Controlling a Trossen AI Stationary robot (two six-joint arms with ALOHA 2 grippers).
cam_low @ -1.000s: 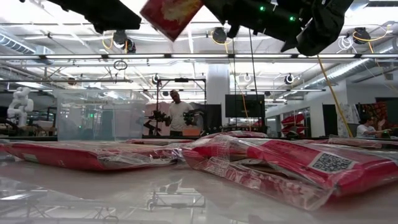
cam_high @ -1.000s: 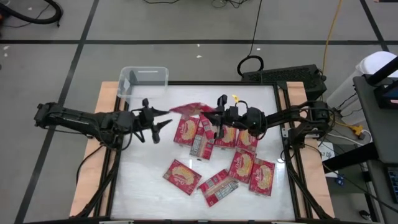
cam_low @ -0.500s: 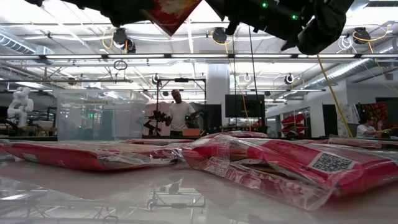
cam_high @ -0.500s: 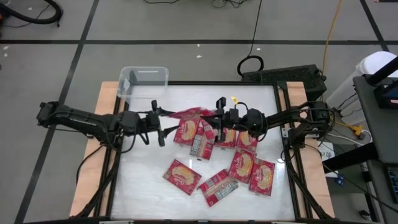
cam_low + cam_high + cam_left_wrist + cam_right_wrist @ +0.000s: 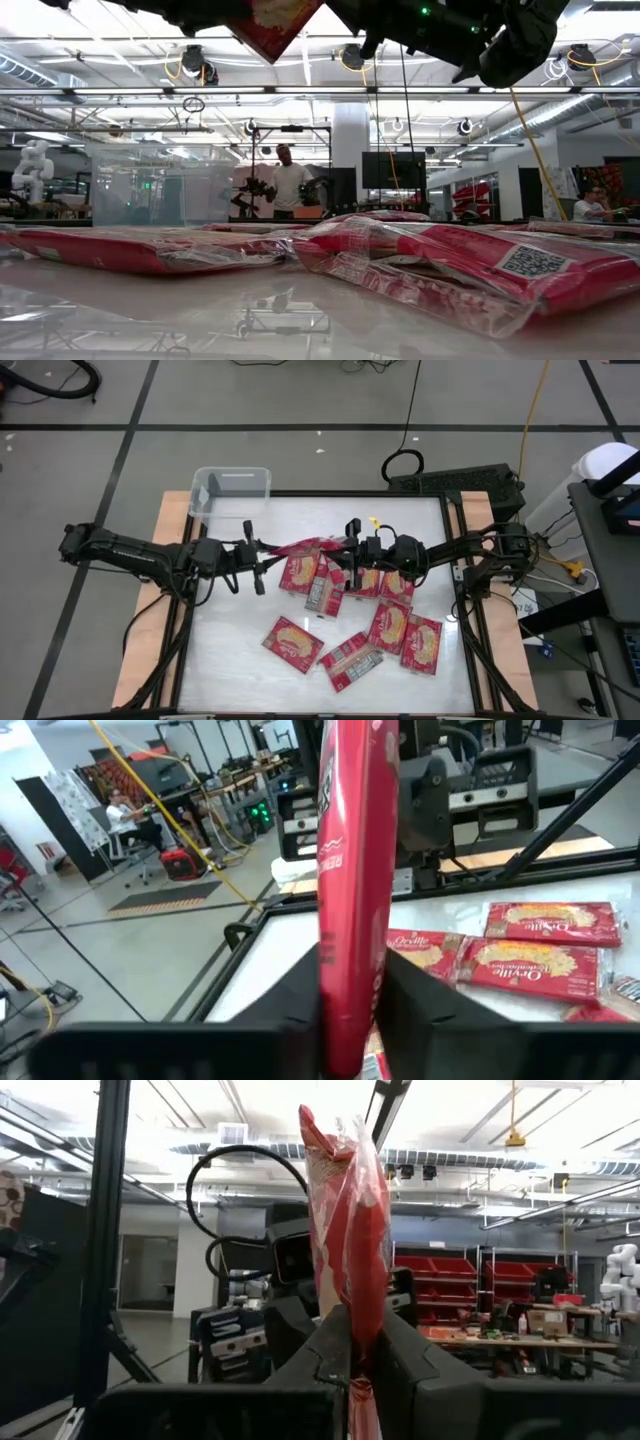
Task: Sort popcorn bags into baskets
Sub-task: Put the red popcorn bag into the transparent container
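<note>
One red popcorn bag (image 5: 305, 543) hangs in the air above the middle of the table (image 5: 230, 650), and both claws have it. The left gripper (image 5: 262, 556) pinches one end of the bag tight between its two fingers. The right gripper (image 5: 343, 552) is squeezed tight on the other end. The held bag stands on its thin edge between the dark fingers (image 5: 290, 1005). The other popcorn bags (image 5: 352, 622) lie flat on the table, some touching or lying over each other, spread from the middle toward the right edge and the near edge. The clear basket (image 5: 231, 490) sits at the far left corner of the table, and no bag shows inside it.
</note>
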